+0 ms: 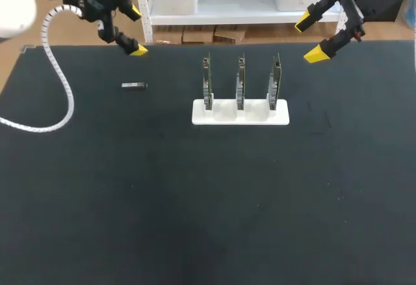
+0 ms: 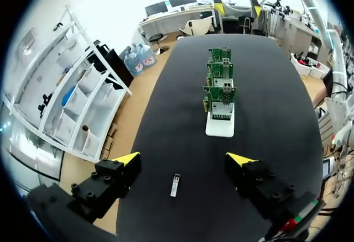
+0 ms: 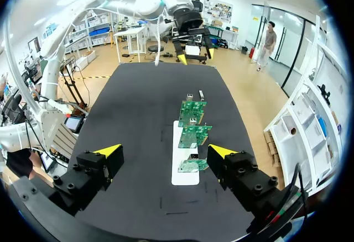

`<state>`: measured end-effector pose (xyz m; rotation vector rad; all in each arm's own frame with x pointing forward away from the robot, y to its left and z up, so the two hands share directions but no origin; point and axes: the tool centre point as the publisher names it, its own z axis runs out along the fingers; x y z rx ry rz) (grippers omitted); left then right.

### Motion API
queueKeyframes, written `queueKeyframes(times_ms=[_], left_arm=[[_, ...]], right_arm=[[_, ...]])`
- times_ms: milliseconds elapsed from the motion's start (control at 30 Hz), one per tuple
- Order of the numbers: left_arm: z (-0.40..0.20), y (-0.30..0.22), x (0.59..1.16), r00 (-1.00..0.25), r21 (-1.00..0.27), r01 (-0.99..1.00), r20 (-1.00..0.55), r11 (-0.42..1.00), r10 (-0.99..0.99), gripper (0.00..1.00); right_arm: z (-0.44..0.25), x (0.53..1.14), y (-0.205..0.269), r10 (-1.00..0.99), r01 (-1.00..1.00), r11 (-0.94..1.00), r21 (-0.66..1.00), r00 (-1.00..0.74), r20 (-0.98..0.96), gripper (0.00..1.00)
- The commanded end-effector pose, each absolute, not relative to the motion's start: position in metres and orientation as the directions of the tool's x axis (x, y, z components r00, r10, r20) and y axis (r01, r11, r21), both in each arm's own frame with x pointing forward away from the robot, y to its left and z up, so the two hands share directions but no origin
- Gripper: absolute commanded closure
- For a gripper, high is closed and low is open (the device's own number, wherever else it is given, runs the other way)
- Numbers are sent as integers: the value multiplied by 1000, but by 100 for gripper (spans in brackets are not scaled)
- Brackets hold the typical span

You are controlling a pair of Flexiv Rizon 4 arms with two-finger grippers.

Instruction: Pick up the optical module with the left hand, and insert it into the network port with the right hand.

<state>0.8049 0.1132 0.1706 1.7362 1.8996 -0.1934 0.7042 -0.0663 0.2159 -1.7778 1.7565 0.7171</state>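
Small grey metal optical module (image 1: pixel 134 86) lies below my wide-open left gripper (image 1: pixel 135 31), by the black bench (image 1: pixel 195 200) far edge, left side. Its long axis runs along that edge, crosswise to my closing line.

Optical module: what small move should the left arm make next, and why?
Probably lower the left gripper straight down: the module lies flat on the table, untouched, centred between its open fingers, and the gripper hangs above it.
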Motion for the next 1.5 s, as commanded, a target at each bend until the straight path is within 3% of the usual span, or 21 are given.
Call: queueKeyframes(times_ms=[33, 300, 800, 1500], left_arm=[[173, 122, 815, -18, 253, 959, -384, 124, 923, 0], [163, 151, 833, -44, 219, 969, -285, 110, 957, 0], [116, 150, 847, -82, 75, 992, -182, 97, 980, 0], [75, 178, 801, -192, -38, 981, -125, 189, 973, 0]], right_arm=[[216, 704, -66, -716, -1000, -8, -7, 11, -698, 0], [216, 704, -66, -716, -1000, -8, -7, 11, -698, 0], [216, 704, -66, -716, -1000, -8, -7, 11, -698, 0], [216, 704, -66, -716, -1000, -8, -7, 11, -698, 0]])
